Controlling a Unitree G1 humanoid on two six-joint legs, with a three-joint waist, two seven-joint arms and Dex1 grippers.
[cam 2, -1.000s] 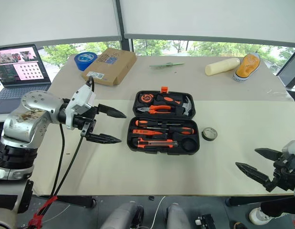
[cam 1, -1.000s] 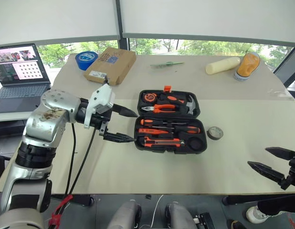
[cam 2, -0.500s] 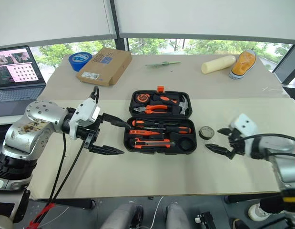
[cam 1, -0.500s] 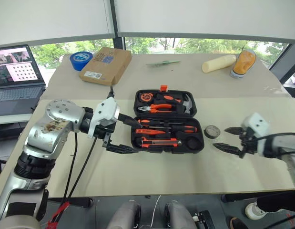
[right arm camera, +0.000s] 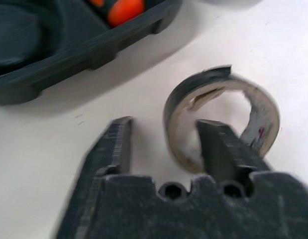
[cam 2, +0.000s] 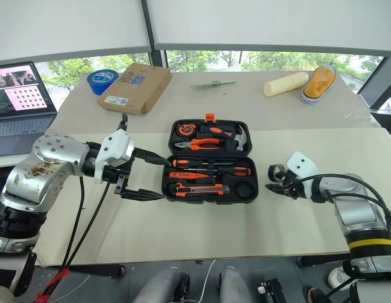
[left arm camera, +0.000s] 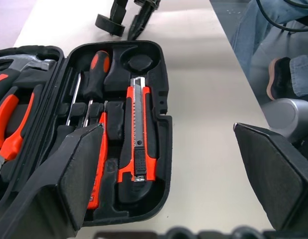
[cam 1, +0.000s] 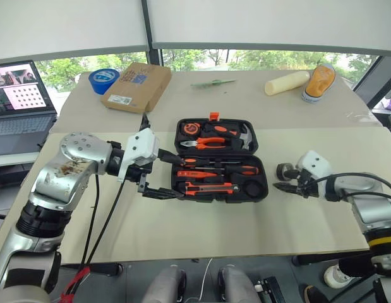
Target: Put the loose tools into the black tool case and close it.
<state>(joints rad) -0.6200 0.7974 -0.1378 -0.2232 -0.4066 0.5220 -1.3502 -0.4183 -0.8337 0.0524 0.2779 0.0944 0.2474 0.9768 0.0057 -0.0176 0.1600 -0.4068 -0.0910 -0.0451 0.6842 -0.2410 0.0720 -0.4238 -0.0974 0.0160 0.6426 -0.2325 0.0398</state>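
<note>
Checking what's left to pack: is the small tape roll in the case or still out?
Out. The small tape roll lies on the table beside the open black tool case; its round recess is empty.

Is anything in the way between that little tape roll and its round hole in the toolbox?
Nothing visible. The small black tape roll lies on bare table just beside the black tool case, and the round recess at the near corner is empty. The right gripper straddles the roll's wall.
</note>
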